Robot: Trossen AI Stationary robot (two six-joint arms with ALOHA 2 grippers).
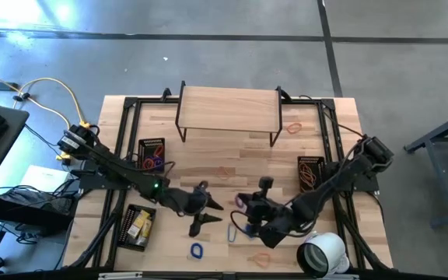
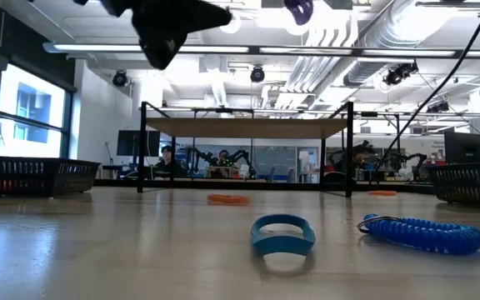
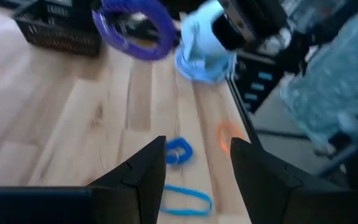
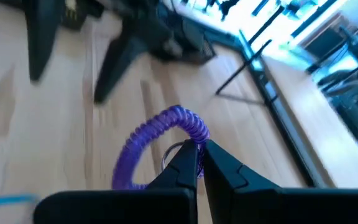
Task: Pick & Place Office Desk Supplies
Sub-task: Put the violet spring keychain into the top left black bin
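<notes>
My right gripper (image 4: pixel 199 160) is shut on a purple coiled loop (image 4: pixel 157 140) above the middle of the table; the high view shows this purple loop (image 1: pixel 239 201) just left of the right gripper (image 1: pixel 249 207). My left gripper (image 1: pixel 206 216) hovers open beside it, holding nothing; its fingers (image 3: pixel 148 168) frame the table below. A blue coiled loop (image 3: pixel 178 151), a flat blue band (image 3: pixel 185 199) and an orange band (image 3: pixel 225 134) lie flat on the wood. The low view shows the blue band (image 2: pixel 282 235) and the blue coil (image 2: pixel 423 234) close to the camera. My right gripper pinches the purple loop at one spot on its coiled ring (image 4: pixel 194 134) between its two fingertips. The fingers slant downward toward the table's left side. The loop is lifted clear of the table and stands out beyond the fingertips.
Black mesh baskets stand at the left (image 1: pixel 152 154), near left (image 1: pixel 136 225) and right (image 1: pixel 311 171). A wooden riser shelf (image 1: pixel 228 109) spans the far side, with an orange band (image 1: pixel 292 127) beside it. A large white tape roll (image 1: pixel 323 253) sits near right, and another orange band (image 1: pixel 261 259) lies at the front.
</notes>
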